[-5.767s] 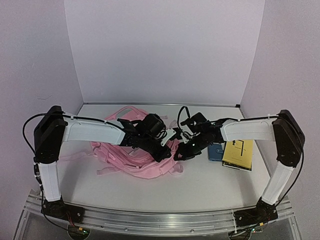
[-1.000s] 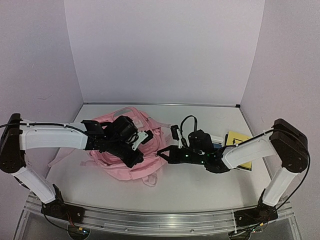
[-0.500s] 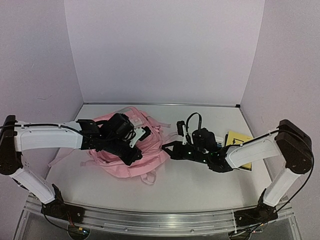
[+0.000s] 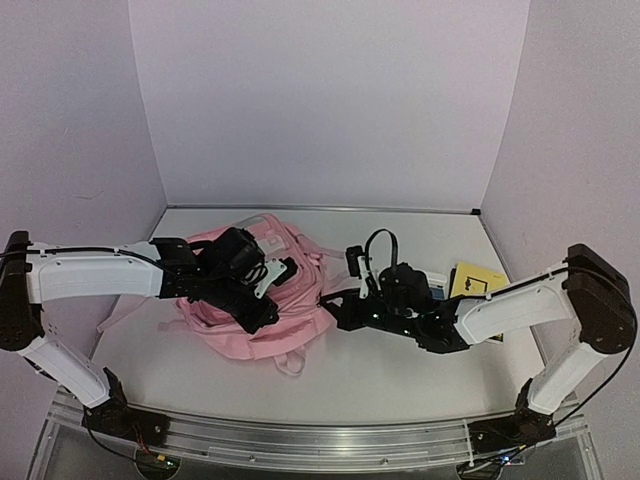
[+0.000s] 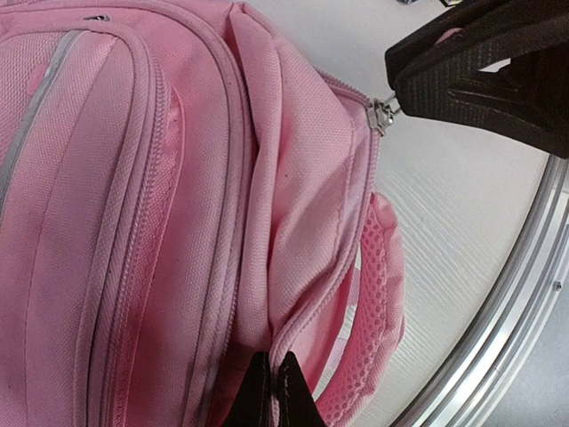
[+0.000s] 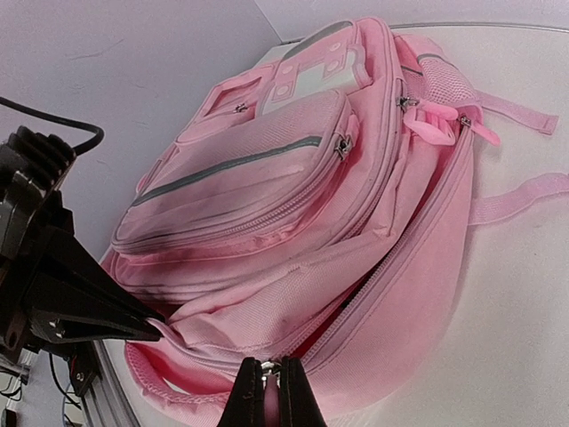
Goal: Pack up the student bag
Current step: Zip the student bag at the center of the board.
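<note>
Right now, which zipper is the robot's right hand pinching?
The right gripper pinches the pull on the student bag's long main zipper; the front pocket pulls hang free.

Surface: white flat table, walls on three sides.
Left of centre: soft pink fabric backpack lying on it, straps trailing onto tabletop.
Right: thin yellow booklet, flat.

Walls: pale purple, plain, on three sides
Table: white and flat
Front edge: shiny metal rail
Light: soft, even
</note>
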`<state>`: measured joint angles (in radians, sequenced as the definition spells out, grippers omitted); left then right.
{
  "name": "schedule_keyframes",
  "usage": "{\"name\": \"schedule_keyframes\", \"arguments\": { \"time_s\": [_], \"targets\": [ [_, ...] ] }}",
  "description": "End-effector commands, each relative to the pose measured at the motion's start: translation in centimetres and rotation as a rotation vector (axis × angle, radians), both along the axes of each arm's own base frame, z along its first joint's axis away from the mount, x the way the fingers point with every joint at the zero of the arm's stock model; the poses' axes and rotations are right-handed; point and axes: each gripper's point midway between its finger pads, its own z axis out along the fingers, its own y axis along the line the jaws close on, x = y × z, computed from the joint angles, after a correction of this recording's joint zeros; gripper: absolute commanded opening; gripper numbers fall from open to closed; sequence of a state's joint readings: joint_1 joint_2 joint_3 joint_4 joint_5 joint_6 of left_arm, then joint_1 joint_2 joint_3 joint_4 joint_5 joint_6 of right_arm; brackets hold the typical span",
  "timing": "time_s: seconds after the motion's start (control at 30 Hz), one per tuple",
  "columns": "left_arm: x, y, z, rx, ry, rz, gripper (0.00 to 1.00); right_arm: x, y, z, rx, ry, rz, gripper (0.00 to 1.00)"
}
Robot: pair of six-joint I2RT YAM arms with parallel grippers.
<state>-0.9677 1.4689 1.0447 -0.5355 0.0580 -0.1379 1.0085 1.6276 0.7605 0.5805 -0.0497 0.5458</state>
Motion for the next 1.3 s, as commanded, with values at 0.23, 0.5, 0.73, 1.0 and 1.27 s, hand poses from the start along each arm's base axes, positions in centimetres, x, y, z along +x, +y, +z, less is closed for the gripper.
{"name": "schedule_keyframes", "arguments": {
  "time_s": [0.23, 0.5, 0.73, 1.0, 1.27],
  "targets": [
    [2.5, 1.4, 1.8, -0.01, -0.065, 0.09, 0.0, -2.7, 4.1, 2.6, 0.065, -0.066, 0.02, 0.0],
    [2.6, 0.6, 2.8, -0.074, -0.063, 0.076, 0.0, -4.5, 5.5, 2.8, 0.048, -0.099, 0.012, 0.0],
    [2.7, 0.3, 3.4, -0.112, -0.061, 0.078, 0.0, -5.9, 7.1, 3.0, 0.035, -0.133, 0.019, 0.0],
    [2.6, -0.6, 4.0, -0.167, -0.051, 0.057, 0.0, -6.1, 7.8, 3.0, 0.023, -0.156, -0.017, 0.0],
    [3.4, 1.4, 4.0, -0.151, -0.064, 0.121, 0.0, -4.3, 4.2, 3.9, 0.007, -0.184, -0.2, 0.0]
  ]
}}
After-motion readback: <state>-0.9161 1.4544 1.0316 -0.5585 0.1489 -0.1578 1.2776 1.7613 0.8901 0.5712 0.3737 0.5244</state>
